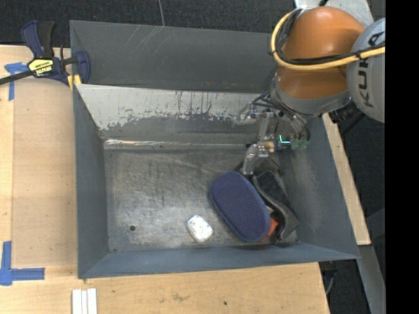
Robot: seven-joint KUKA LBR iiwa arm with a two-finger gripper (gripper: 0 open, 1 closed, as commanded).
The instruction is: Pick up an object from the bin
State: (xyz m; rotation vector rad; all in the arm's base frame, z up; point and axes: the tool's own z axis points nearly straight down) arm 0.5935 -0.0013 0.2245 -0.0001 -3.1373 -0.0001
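A grey metal bin (91, 175) seen from above, with a robot arm reaching in from the upper right of the frame. The arm's rounded orange cover (317, 44) hides most of the wrist. The gripper (258, 161) below it reads as a cluster of small metal parts near the bin's back right corner, and whether it is open or closed cannot be made out. Just below it, at the lower right of the bin floor, lies a dark blue oval pad (239, 206) with a textured face. The pad overlaps a black object (280, 198) whose shape is hard to read, with an orange-red bit (273, 228) showing at its lower edge. A small white lump (200, 228) lies just left of the pad, near the front wall.
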